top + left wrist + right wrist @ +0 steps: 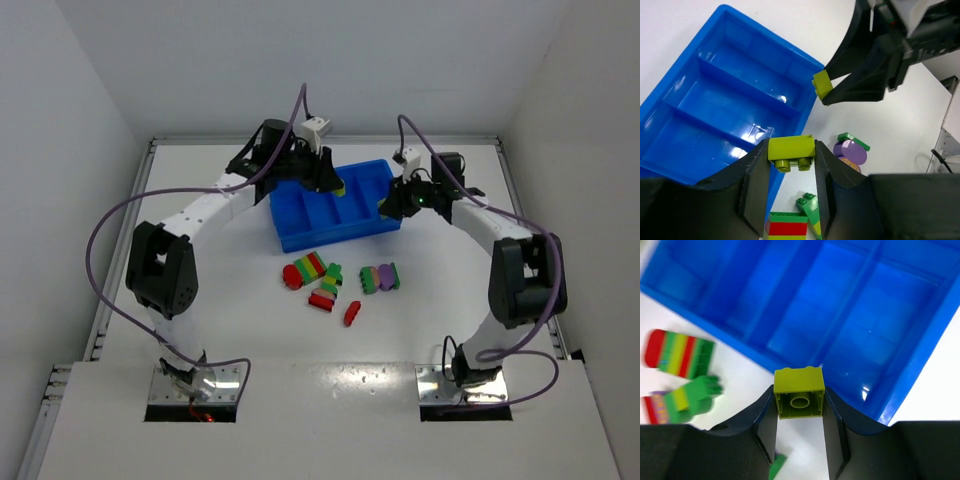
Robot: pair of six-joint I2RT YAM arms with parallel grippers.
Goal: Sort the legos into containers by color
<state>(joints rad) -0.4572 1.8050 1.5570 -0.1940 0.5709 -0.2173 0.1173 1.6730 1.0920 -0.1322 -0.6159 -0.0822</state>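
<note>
The left end effector (337, 184) is gripping a small yellow-green plastic brick (791, 149) over the bright blue rectangular plastic tray (335, 239). The right end effector (799, 407) is pinching a matching brick (799, 390) at the tray's right end. The compartments (850, 325) are lying in a row along the tray's long axis.

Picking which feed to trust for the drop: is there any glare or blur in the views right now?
Right wrist: the striped stacks at left are smeared, the clamped yellow brick sharp. Left wrist: white glare spots on the blue tray floor, the other yellow brick crisp. Top view: even light, soft shadows, no glare.
</note>
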